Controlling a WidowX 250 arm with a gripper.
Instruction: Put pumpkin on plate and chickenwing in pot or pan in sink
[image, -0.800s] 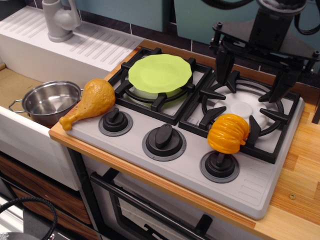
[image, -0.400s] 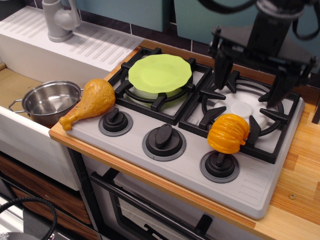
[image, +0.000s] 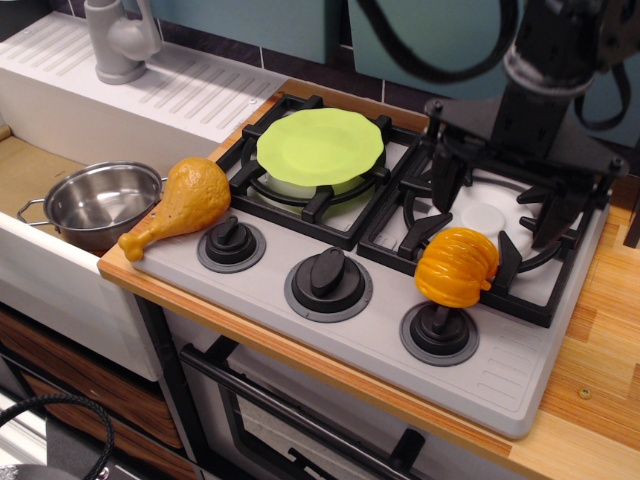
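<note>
The orange ribbed pumpkin (image: 457, 267) sits at the front edge of the right burner, above the right knob. The lime-green plate (image: 320, 147) lies on the left burner grate. The golden-brown chickenwing (image: 183, 204) lies at the stove's front left corner, bone end toward the sink. The steel pot (image: 100, 204) stands in the white sink (image: 30, 262) beside it. My black gripper (image: 497, 208) hangs open over the right burner, just behind and above the pumpkin, holding nothing.
The stove top (image: 330, 330) carries three black knobs (image: 327, 273) along its front. A grey faucet (image: 120, 40) and ridged drainboard (image: 190, 90) lie at the back left. Wooden counter (image: 600, 340) runs along the right.
My gripper has come down over the right burner, closer to the pumpkin. The pumpkin, plate, chickenwing and pot have not moved.
</note>
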